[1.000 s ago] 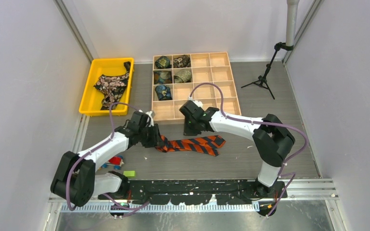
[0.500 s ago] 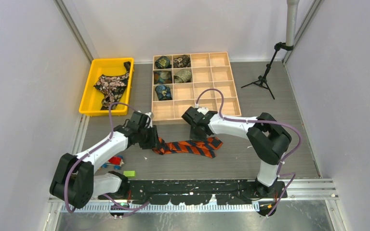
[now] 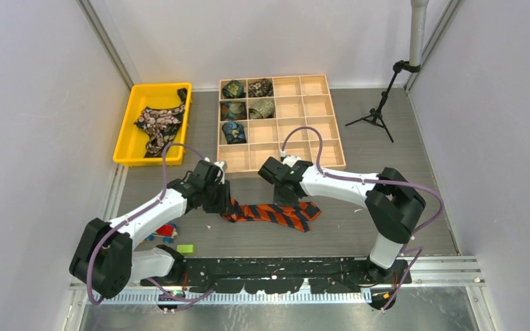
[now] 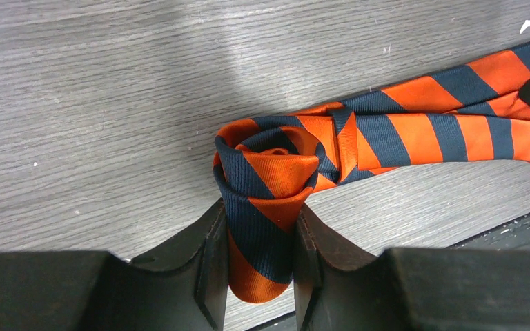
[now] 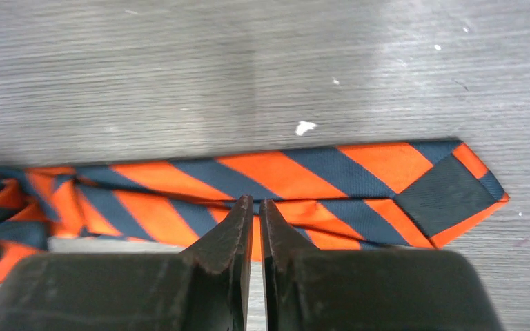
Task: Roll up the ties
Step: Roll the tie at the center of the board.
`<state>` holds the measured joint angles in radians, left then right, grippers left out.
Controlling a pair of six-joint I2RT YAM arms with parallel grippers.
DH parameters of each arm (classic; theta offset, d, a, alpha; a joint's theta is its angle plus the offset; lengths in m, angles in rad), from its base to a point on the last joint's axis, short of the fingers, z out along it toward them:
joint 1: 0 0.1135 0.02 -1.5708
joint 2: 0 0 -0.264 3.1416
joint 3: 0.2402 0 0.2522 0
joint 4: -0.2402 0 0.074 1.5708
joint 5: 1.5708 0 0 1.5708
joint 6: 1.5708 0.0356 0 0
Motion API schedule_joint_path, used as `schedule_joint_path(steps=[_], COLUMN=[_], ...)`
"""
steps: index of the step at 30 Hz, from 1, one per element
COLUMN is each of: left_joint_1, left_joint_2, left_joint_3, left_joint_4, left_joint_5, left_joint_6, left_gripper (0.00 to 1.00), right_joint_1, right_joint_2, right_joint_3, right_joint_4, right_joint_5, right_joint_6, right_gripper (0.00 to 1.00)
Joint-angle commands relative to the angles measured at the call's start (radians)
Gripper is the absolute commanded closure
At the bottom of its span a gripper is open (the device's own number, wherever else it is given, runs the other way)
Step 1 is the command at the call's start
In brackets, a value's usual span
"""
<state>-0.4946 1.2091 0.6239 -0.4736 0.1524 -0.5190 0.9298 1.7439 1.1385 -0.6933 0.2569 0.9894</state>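
Observation:
An orange-and-dark-blue striped tie [image 3: 269, 212] lies flat on the grey table between the two arms. Its left end is wound into a small roll [image 4: 269, 165]. My left gripper [image 3: 222, 200] is shut on that roll, which stands between the two fingers [image 4: 260, 207]. The unrolled length [image 4: 414, 131] runs off to the right. My right gripper [image 3: 284, 195] stands over the middle of the tie [image 5: 317, 172]. Its jaws are shut to a thin slit, with the tips [image 5: 256, 200] resting on the cloth near the wide end.
A yellow tray [image 3: 128, 131] at the back left holds a black flowered tie [image 3: 159, 123]. A wooden compartment box [image 3: 317, 103] behind the arms holds several rolled ties [image 3: 248, 100]. A small tripod [image 3: 376, 114] stands at the back right. Toy blocks [image 3: 167, 231] lie by the left arm.
My right gripper has come down from beside the box onto the tie. The tie's wide end has slid slightly toward the near edge. The left gripper keeps its hold on the roll.

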Motion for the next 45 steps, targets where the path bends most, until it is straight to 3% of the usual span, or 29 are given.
schedule_joint_path(steps=[1,11,20,25,31,37,45], left_joint_1=[-0.012,-0.017,-0.019,-0.024,-0.069,-0.123,-0.205], left_joint_2=[-0.008,0.005,-0.007,-0.007,0.001,0.012,0.119], left_joint_3=[0.045,0.068,0.073,0.079,0.099,0.117,0.175], left_joint_4=[0.001,-0.007,-0.014,-0.025,-0.070,-0.099,-0.161], left_joint_5=[-0.032,-0.042,-0.071,-0.088,-0.223,-0.378,-0.581], left_joint_6=[0.026,0.030,0.020,0.021,0.018,0.000,-0.025], left_gripper=[0.73,0.74,0.74,0.75,0.75,0.75,0.75], right_joint_1=[0.028,0.052,0.055,0.057,0.056,0.045,-0.008], right_joint_2=[-0.078,0.036,0.189,0.223,0.111,-0.091,-0.307], right_joint_3=[0.085,0.100,0.115,0.145,0.088,0.000,-0.098], right_joint_4=[0.089,0.431,0.577,0.569,0.488,0.318,0.222], right_joint_5=[-0.011,-0.262,-0.381,-0.396,-0.347,-0.191,-0.086], right_joint_6=[-0.075,-0.050,-0.001,-0.008,-0.035,-0.032,-0.024], right_gripper=[0.85,0.84,0.84,0.84,0.84,0.84,0.84])
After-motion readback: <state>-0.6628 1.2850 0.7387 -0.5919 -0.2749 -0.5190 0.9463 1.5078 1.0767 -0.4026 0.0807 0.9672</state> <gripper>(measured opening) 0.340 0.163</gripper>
